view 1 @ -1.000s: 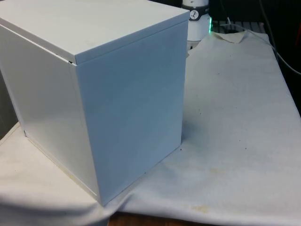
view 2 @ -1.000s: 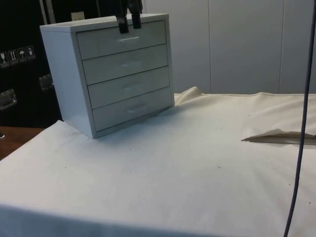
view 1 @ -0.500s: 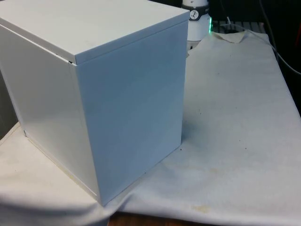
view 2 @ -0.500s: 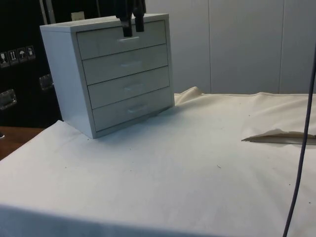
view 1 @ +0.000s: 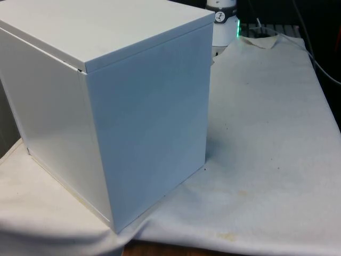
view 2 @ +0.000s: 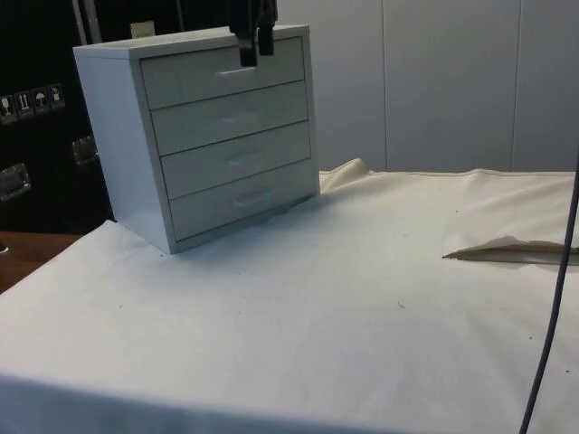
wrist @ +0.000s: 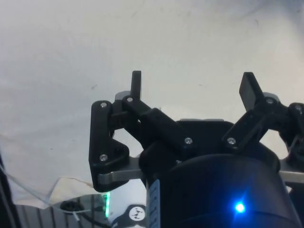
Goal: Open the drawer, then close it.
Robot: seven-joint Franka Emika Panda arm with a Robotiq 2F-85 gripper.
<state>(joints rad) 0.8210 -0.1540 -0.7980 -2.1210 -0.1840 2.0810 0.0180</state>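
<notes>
All 4 drawers of the white wooden chest of drawers (view 2: 217, 136) on the desk (view 2: 362, 298) sit flush. The black hand (view 2: 253, 50), fingers spread apart, hangs before the top drawer (view 2: 226, 72); opening and closing remain.

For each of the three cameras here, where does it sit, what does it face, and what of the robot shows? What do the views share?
Front view: looks across the table at the chest of drawers, seeing its plain back and side.
Side view: at the table's side, facing the four drawer fronts; the gripper hangs at the top drawer.
Wrist view: on the wrist, looking past the gripper's spread fingers at the white cloth.
Front and side views share the chest; all share the cloth.
</notes>
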